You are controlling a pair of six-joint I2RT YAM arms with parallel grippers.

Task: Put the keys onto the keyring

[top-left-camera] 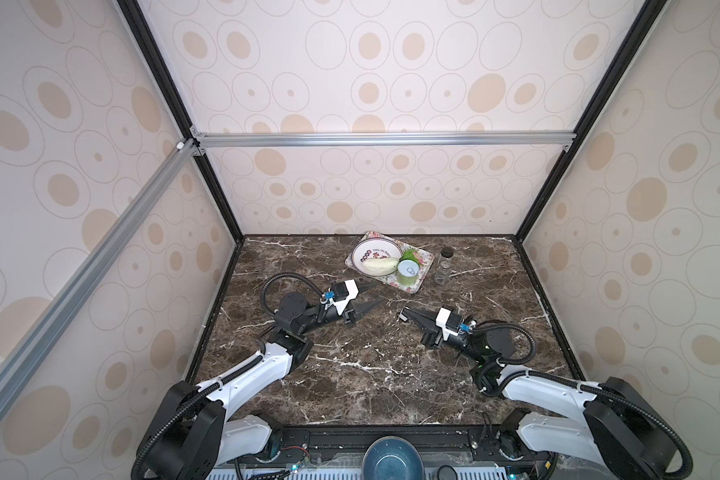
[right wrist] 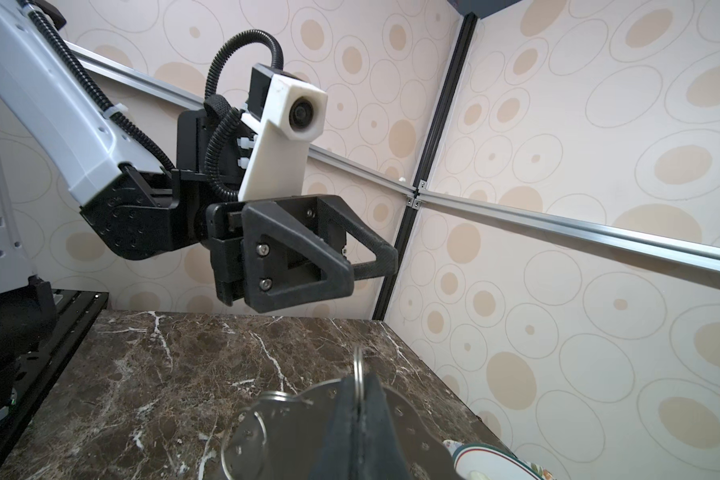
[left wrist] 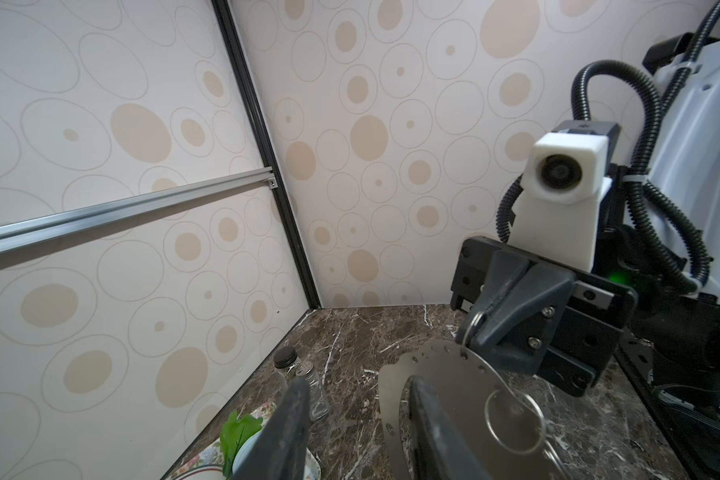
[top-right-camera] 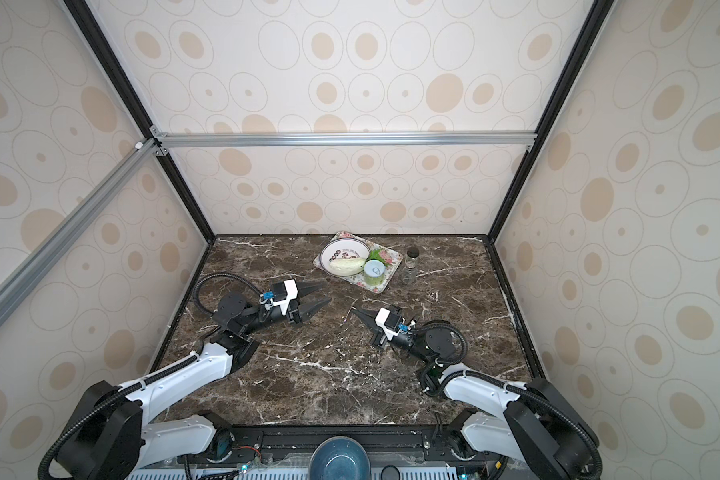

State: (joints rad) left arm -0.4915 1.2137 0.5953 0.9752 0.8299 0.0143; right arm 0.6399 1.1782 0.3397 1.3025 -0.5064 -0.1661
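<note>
The right jaws are clenched on a thin wire split ring (right wrist: pixel 358 365) hooked at the rim of the large flat grey metal oval keyring (left wrist: pixel 454 390), just below them over the dark marble bench (top-left-camera: pixel 371 374). Opposite, the left jaws stand parted, nothing between them. Beyond them sits a floral tray (top-left-camera: pixel 427 259).

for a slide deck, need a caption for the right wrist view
Right gripper, jaws shut on a small wire ring at the rim of the grey keyring
</note>
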